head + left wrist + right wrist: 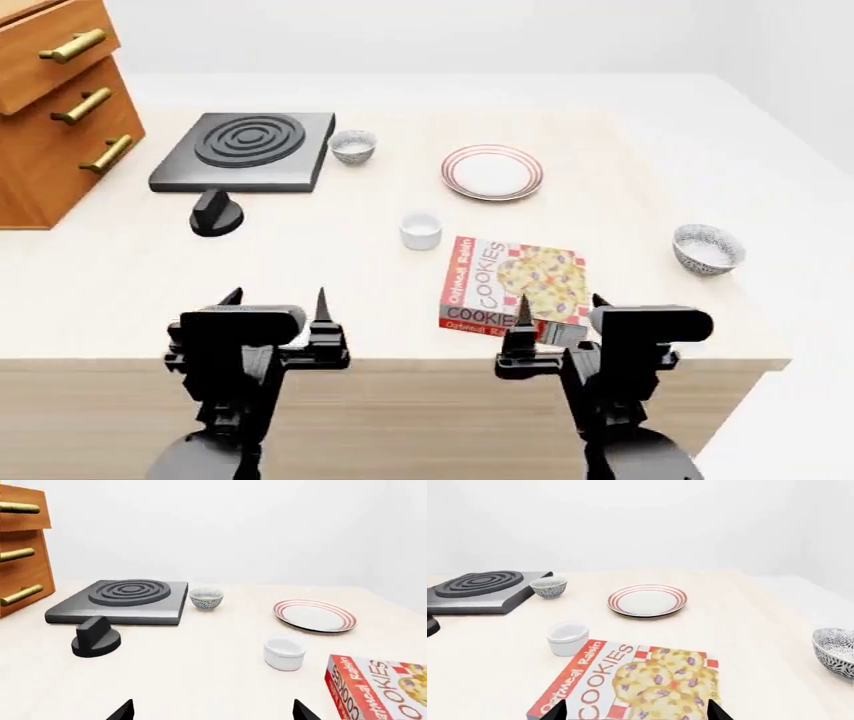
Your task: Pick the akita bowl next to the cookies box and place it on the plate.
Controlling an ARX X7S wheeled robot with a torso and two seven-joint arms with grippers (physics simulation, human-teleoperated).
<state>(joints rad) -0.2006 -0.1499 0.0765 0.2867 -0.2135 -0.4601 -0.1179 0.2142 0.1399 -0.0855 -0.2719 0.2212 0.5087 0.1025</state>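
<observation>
The akita bowl [707, 248], grey-patterned outside and white inside, stands on the counter just right of the cookies box [514, 285]; it also shows at the edge of the right wrist view [835, 652]. The ringed plate [491, 172] lies farther back, empty. My right gripper [561, 305] is open at the counter's front edge, over the near end of the cookies box [634, 682]. My left gripper [276, 300] is open too, at the front edge further left, over bare counter [212, 710]. Neither holds anything.
A second patterned bowl [350, 146] sits beside the black stove plate [247, 150]. A plain white cup [420, 230] stands between the box and the plate. A black knob [215, 213] and a wooden drawer unit [60, 110] are at the left.
</observation>
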